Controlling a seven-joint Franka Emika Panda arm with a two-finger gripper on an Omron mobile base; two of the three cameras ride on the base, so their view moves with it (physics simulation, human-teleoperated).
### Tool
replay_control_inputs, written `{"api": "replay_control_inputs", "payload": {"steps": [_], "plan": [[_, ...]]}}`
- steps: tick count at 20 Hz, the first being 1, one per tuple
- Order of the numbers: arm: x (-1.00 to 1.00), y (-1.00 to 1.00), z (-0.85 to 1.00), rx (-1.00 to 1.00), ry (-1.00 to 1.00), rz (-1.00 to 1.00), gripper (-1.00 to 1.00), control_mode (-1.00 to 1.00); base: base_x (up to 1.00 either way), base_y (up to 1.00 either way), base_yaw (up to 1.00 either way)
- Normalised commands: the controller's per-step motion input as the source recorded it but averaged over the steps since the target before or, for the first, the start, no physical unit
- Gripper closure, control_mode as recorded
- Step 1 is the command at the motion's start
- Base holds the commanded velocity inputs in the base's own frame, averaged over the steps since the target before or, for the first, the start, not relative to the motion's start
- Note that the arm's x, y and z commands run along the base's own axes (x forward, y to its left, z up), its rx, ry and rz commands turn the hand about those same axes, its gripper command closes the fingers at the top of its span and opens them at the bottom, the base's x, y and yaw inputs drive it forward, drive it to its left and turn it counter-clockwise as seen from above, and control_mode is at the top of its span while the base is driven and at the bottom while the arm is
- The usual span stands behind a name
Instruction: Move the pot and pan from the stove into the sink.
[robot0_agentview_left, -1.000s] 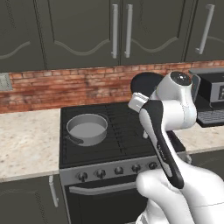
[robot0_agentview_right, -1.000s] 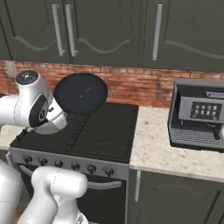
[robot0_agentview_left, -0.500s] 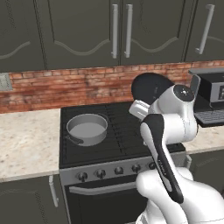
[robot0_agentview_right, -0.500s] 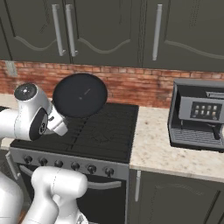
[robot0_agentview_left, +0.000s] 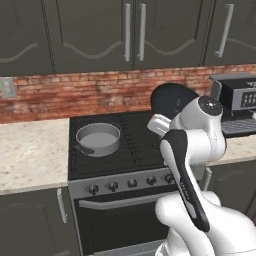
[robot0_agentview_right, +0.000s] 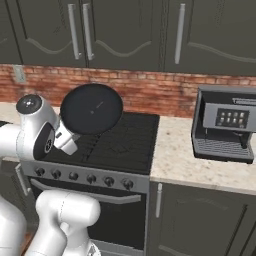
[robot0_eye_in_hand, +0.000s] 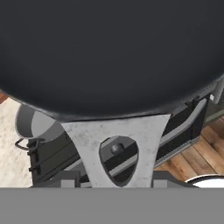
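Black pan (robot0_agentview_right: 91, 108) was held up off the stove (robot0_agentview_right: 120, 145) w/ nothing in it, tilted on edge, gripper (robot0_agentview_right: 70, 139) fingers pinching its handle. Grey pot (robot0_agentview_left: 98, 139) sat empty on stove's front-left burner, well apart from pan.

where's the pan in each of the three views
Left base view: pan tipped up right of centre, partly behind the arm.
Right base view: pan left of centre, raised above the stove.
Hand view: pan spans the top, close up.
Shared landmark: the stove.
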Motion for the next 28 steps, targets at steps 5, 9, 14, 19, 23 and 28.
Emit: {"api": "replay_control_inputs", "payload": {"steps": [5,9,14,19,23,28], "plan": [[0.0,0.0,0.0,0.0,0.0,0.0,1.0,1.0,-0.01,0.0,0.0],[0.0,0.0,0.0,0.0,0.0,0.0,1.0,1.0,0.0,-0.06,-0.1],[0.0,0.0,0.0,0.0,0.0,0.0,1.0,1.0,0.0,-0.2,-0.32],[0.0,0.0,0.0,0.0,0.0,0.0,1.0,1.0,-0.01,-0.2,-0.4],[0.0,0.0,0.0,0.0,0.0,0.0,1.0,1.0,0.0,-0.18,-0.42],[0.0,0.0,0.0,0.0,0.0,0.0,1.0,1.0,0.0,-0.18,-0.42]]}}
